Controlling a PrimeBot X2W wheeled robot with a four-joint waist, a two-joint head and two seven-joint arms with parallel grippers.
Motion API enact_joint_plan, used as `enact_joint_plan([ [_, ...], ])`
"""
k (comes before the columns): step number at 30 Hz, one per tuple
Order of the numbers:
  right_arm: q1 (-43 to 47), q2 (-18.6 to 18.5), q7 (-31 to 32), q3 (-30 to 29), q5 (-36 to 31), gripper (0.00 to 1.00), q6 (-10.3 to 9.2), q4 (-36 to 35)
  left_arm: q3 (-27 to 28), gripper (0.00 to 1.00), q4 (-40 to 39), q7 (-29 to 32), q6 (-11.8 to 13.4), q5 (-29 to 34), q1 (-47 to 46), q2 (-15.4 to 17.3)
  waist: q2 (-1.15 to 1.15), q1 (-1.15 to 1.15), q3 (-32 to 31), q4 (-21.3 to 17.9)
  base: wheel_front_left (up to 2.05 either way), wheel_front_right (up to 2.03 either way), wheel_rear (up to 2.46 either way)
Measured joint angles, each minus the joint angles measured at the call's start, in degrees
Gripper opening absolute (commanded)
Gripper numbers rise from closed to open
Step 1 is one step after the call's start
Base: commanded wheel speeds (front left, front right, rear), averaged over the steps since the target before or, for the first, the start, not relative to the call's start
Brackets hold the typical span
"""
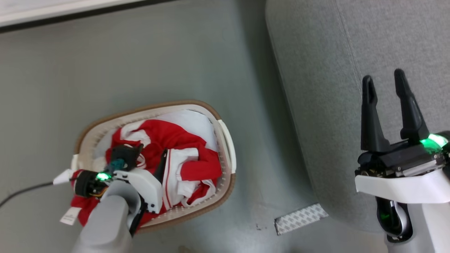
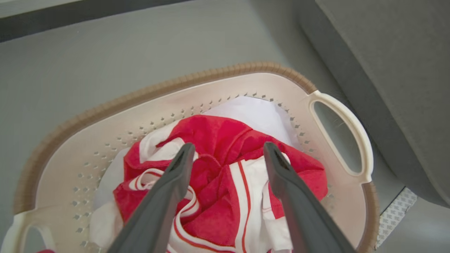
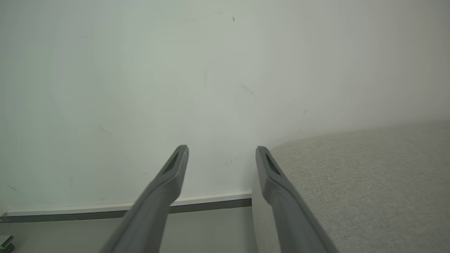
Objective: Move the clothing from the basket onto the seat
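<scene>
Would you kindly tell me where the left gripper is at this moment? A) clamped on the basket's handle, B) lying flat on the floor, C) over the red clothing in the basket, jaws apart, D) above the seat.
C: the left gripper hangs with its jaws apart over the clothing, which lies in the basket, and the seat is off to the side.

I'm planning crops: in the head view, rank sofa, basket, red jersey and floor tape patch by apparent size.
1. sofa, though the frame cuts it off
2. basket
3. red jersey
4. tape patch, clearly smallest
</scene>
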Motion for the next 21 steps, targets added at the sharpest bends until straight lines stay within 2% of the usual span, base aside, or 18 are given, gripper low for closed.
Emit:
enact_joint_plan([
  [8, -1.66, 0.48, -0.01, -0.36, 1.24, 1.00, 0.00, -1.96, -2.59, 1.00, 10.83, 5.89, -0.79, -1.36, -7.23, 2.50, 0.00, 0.00, 5.57, -4.04, 0.00, 0.00, 0.00],
  [19, -3.03, 0.70, -0.01, 1.60, 5.64, 1.00, -0.01, -2.67, -6.62, 1.00, 18.48, 14.25, -0.89, -3.44, -12.76, 5.44, 0.00, -0.01, 12.13, -9.23, 0.00, 0.00, 0.00],
  [20, -3.04, 0.70, -0.01, 1.58, 5.68, 1.00, -0.01, -2.63, -7.02, 0.74, 18.72, 14.62, -0.88, -3.81, -12.86, 5.48, 0.00, -0.01, 12.50, -9.59, 0.00, 0.00, 0.00],
  [21, -3.04, 0.69, -0.01, 1.56, 5.75, 1.00, -0.01, -2.61, -7.36, 0.41, 18.90, 14.67, -0.87, -4.11, -12.93, 5.59, 0.00, -0.01, 12.80, -9.86, 0.00, 0.00, 0.00],
])
